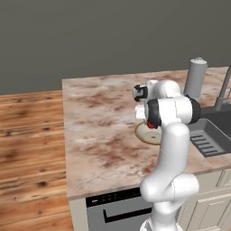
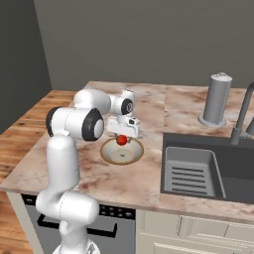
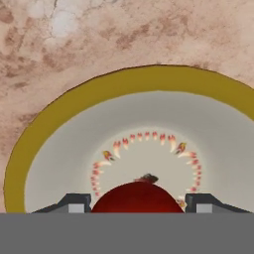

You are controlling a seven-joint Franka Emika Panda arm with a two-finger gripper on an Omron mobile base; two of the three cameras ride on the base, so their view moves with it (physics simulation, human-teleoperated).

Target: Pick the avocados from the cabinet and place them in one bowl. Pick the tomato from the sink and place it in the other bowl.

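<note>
The small red tomato (image 2: pixel 121 140) hangs just above the pale cream bowl (image 2: pixel 110 150) with the tan-brown rim, and my gripper (image 2: pixel 121 139) is shut on it. Seen from the hand camera, the tomato (image 3: pixel 137 197) sits between the two dark fingertips (image 3: pixel 74 203), with the bowl's rim (image 3: pixel 59 111) and patterned inside spread below. From the left base camera my arm hides part of the bowl (image 1: pixel 145 133), and a sliver of the tomato (image 1: pixel 150 124) peeks out beside the wrist. The dark sink (image 2: pixel 233 168) lies to the right. Avocados and red bowl are out of view.
A tall grey canister (image 2: pixel 216 99) stands at the back of the marble counter (image 2: pixel 163 106), beside the curved faucet (image 2: pixel 242 116). A ribbed rack (image 2: pixel 188 176) lies in the sink's left half. The counter's front edge runs above a dark oven front (image 1: pixel 117 207).
</note>
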